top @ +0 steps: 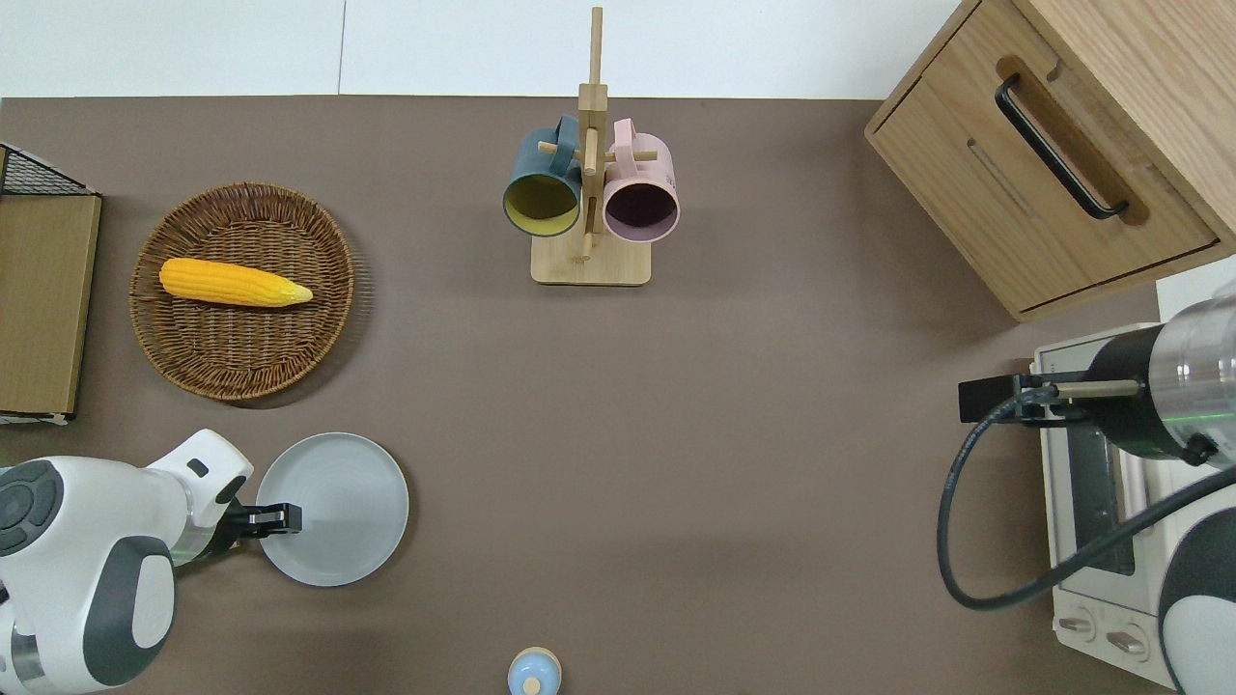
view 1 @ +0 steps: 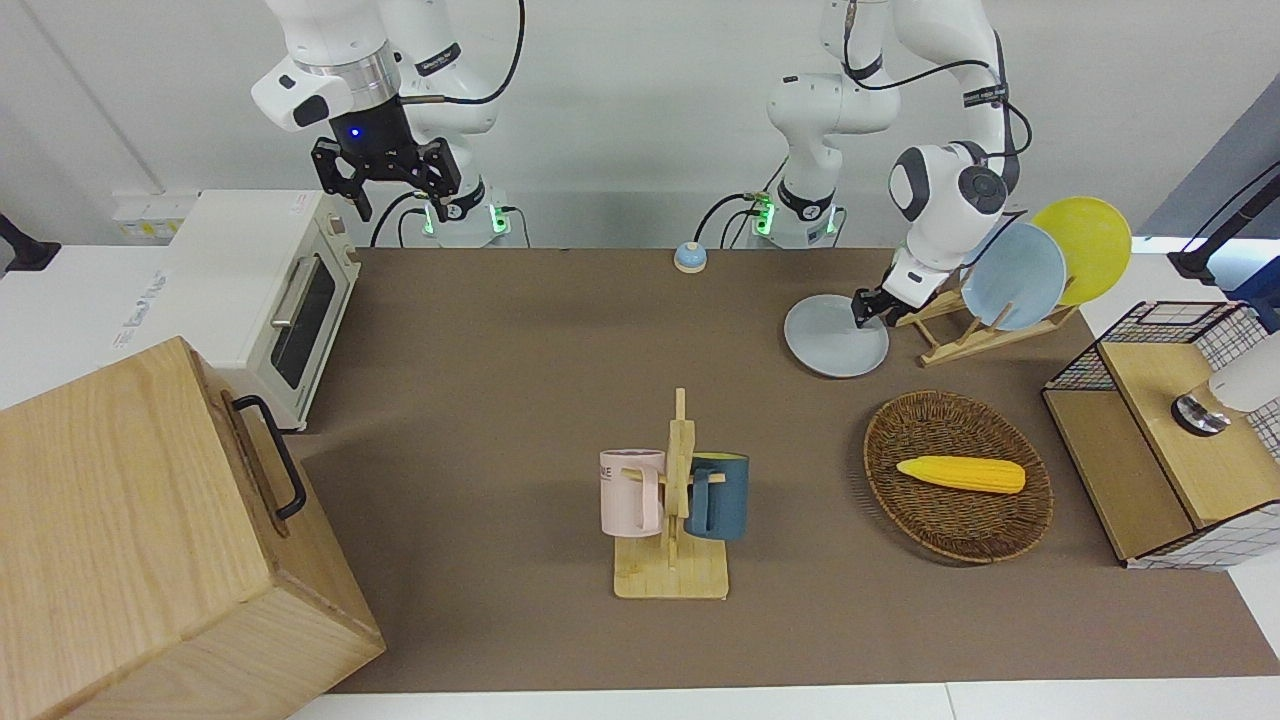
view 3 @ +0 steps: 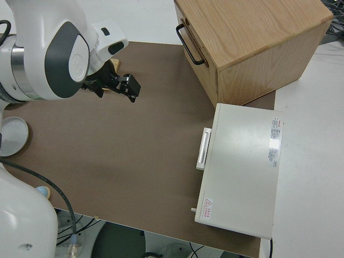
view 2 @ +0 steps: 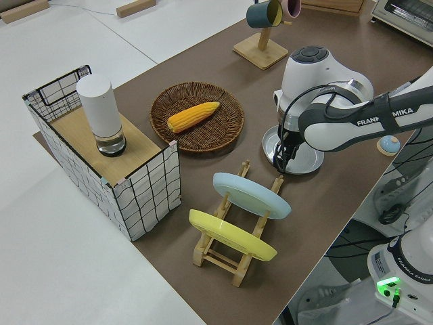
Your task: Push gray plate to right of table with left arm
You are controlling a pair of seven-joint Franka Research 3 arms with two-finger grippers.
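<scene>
The gray plate (view 1: pixel 835 340) lies flat on the brown table (view 1: pixel 520 380), near the robots toward the left arm's end; it also shows in the overhead view (top: pixel 338 512) and the left side view (view 2: pixel 304 161). My left gripper (view 1: pixel 862 314) is low at the plate's rim on the side toward the table's end, with its fingers partly open and pointing at the plate (top: pixel 282 518). It holds nothing. It also shows in the left side view (view 2: pixel 281 157). My right gripper (view 1: pixel 385 185) is open and parked.
A wooden dish rack (view 1: pixel 960 335) with a sky-blue plate (view 1: pixel 1015 275) and a yellow plate (view 1: pixel 1085 245) stands beside the left gripper. A wicker basket (view 1: pixel 950 525) with corn (view 1: pixel 960 473), a mug rack (view 1: pixel 672 560), a wooden cabinet (view 1: pixel 140 540), a toaster oven (view 1: pixel 260 290) and a wire crate (view 1: pixel 1170 430) stand around.
</scene>
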